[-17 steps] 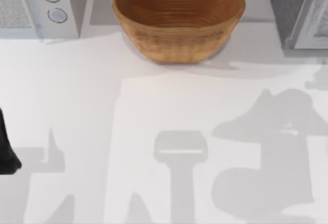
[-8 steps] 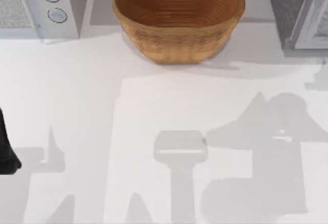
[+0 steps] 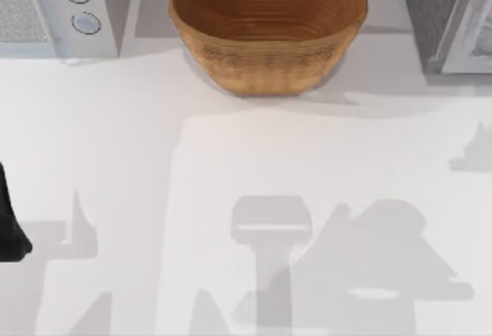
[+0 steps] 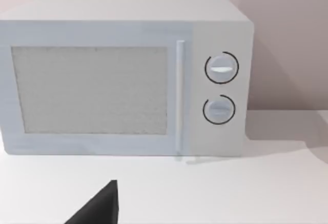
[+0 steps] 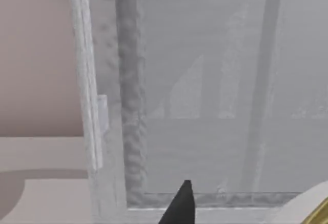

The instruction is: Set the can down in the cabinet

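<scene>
We've got the table (image 3: 115, 136) laid out w/ three things along the far edge: microwave (image 3: 54, 9) at far left, wicker basket (image 3: 267, 28) in the middle, cabinet (image 3: 450, 17) at far right. Basket sits on the table betw. the two, well apart from each. Our left arm (image 3: 9, 224) is parked at the left edge, nearer side, well in front of the microwave; left wrist view faces the microwave (image 4: 123, 75) square on, standing on the table against the back wall. In the right wrist view we're facing the cabinet (image 5: 205, 106), w/ a can's rim (image 5: 315, 208) at the corner, close to the camera.
</scene>
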